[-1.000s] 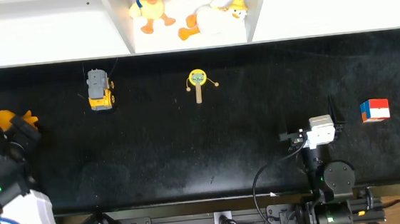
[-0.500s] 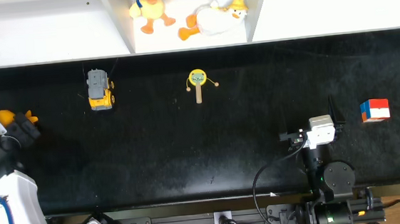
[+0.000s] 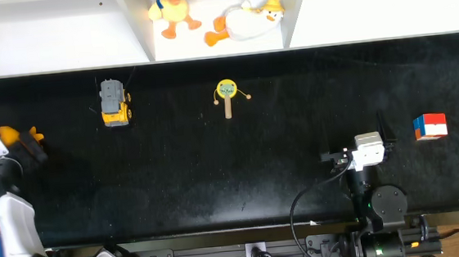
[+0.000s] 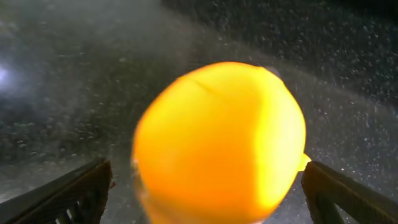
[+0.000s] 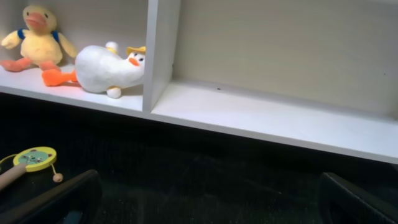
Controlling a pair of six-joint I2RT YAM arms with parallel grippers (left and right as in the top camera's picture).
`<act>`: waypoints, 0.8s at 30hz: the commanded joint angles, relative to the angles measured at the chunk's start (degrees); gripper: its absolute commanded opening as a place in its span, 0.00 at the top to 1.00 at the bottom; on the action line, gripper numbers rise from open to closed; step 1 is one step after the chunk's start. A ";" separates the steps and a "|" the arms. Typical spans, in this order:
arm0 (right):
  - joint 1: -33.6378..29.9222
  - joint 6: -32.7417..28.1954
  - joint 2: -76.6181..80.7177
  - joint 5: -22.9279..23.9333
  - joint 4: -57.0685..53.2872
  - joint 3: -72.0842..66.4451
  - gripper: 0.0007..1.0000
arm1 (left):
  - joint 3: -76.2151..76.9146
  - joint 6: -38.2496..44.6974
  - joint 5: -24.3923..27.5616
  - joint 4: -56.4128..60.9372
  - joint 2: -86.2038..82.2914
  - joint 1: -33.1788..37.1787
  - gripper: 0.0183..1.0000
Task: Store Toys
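Over at the far left edge of the table (image 3: 176, 174) the left arm is bent low, its white forearm rising from the base and the wrist turned so the left claw (image 3: 27, 148) sits right over an orange toy (image 4: 217, 137). From that arm's wrist camera the fingers (image 4: 74, 196) stand wide apart with the round orange toy between them. One side looks close against it and the other shows a gap, so it is not gripped.

The right arm is folded up tight over its own base near the front edge, wrist level and facing the shelf (image 5: 261, 118). The right claw (image 5: 208, 190) is spread wide with nothing between its fingers.

In the middle compartment of the shelf a yellow duck (image 3: 172, 8) sits beside a white duck (image 3: 242, 22) lying on its side. On the table just in front of the shelf are a yellow and grey truck (image 3: 113, 101) and, well to its right, a small rattle drum (image 3: 227, 96) with its stick pointing toward the arms. A red, white and blue cube (image 3: 430, 127) rests near the right edge, beside the right arm but apart from it
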 commanded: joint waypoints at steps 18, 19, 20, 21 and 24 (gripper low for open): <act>-0.33 -0.15 -0.20 -0.37 0.26 -0.74 0.01 | 1.20 1.29 7.61 3.82 2.01 1.40 0.11; -0.33 -0.15 -0.20 -0.37 0.26 -0.72 0.00 | 1.20 1.29 7.58 3.80 2.01 1.46 0.13; -0.33 -0.15 -0.20 -0.37 0.26 -0.74 0.00 | 1.20 1.29 7.58 3.80 2.01 1.46 0.15; -0.33 -0.15 -0.20 -0.37 0.26 -0.72 0.00 | 1.20 1.29 7.58 3.82 2.01 1.57 0.16; -0.33 -0.15 -0.20 -0.37 0.26 -0.72 0.01 | 1.20 1.27 7.61 3.87 2.01 2.08 0.21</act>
